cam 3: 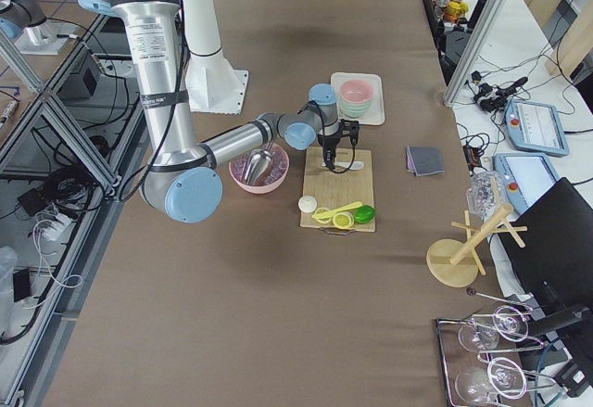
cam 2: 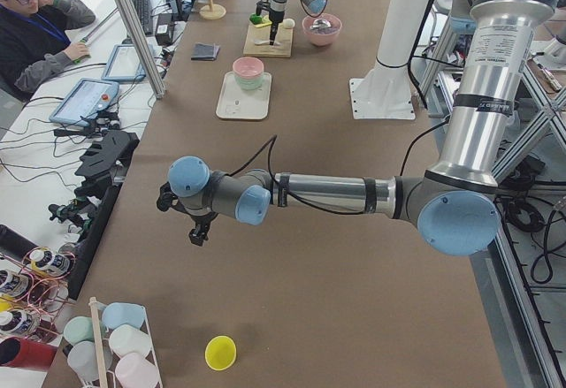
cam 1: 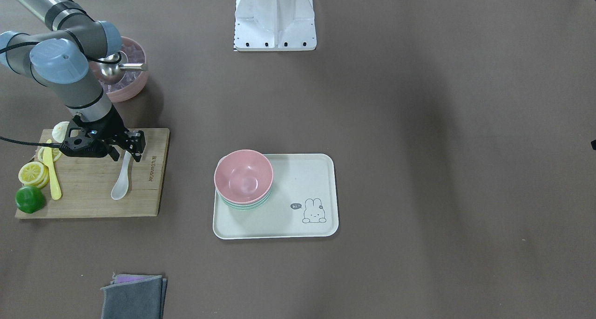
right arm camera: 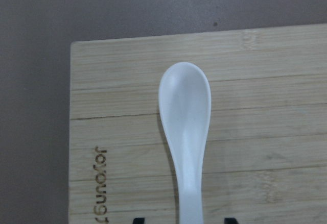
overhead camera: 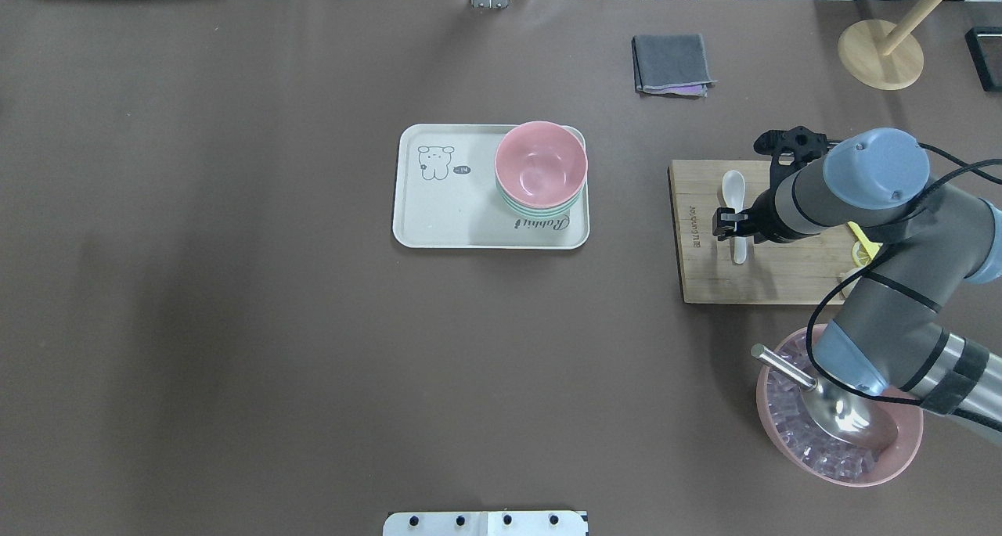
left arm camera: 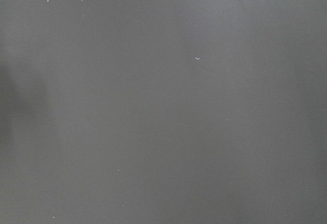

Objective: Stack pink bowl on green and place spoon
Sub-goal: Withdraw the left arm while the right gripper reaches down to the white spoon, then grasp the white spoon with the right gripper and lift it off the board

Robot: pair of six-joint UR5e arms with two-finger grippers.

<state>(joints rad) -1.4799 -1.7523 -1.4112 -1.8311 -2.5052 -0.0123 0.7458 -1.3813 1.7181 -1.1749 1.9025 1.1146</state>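
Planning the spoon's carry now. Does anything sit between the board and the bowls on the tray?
Nothing visible does. Only bare table lies between the board and the tray, where the pink bowl sits open on top. The right hand straddles the spoon, with nothing between them.

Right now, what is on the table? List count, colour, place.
tray: 1, cream, table centre
green bowl: 1, green, on tray
pink bowl: 1, pink, nested in green bowl
board: 1, wood, right arm's side
white spoon: 1, white, on board
lemon slices: several, yellow, board's end
lime: 1, green, board's corner
ice bowl: 1, pink, beside the board
scoop: 1, metal, in ice bowl
cloths: pile, grey, table edge
right pincer: open, astride the spoon's handle
left pincer: state unclear, over bare table
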